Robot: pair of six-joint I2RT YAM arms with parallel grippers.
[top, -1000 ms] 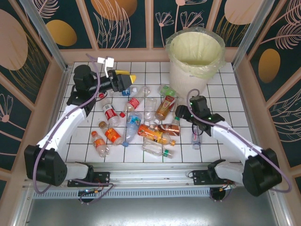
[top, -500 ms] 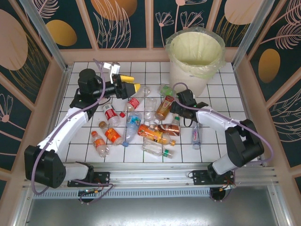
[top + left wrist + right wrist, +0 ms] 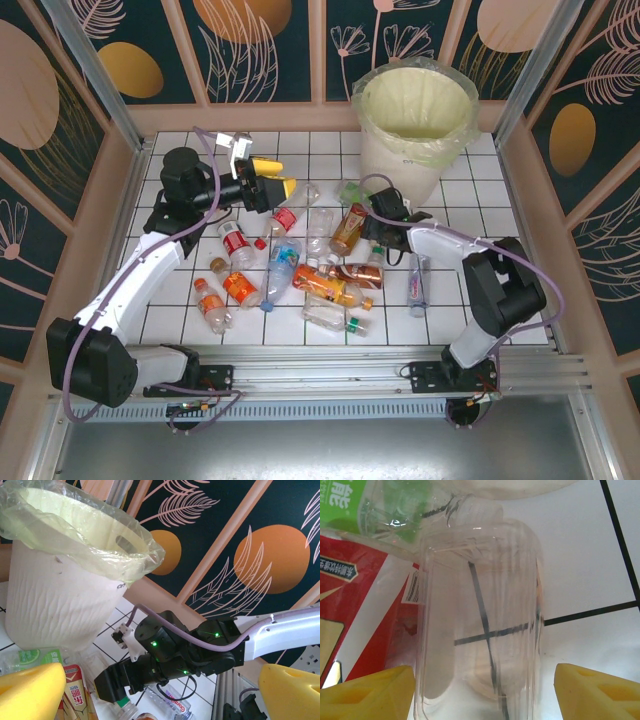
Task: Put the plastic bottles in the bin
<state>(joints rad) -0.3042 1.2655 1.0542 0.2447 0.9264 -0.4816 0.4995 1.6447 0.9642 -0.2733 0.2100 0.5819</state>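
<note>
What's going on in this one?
Two arms are working on moving plastic bottles from a tiled table into the lined white bin. The right gripper is down among the bottles near the bin's base, jaws open on either side of a clear bottle, not yet gripping it. The left gripper hangs over the far-left bottles, open and holding nothing. About a dozen bottles lie on the table.

Clear ribbed plastic bottle (image 3: 480,620), glossy, matt white plastic bin (image 3: 50,605) (faintly rippled wall), translucent bag (image 3: 75,535), smooth white tiles (image 3: 585,555)
</note>
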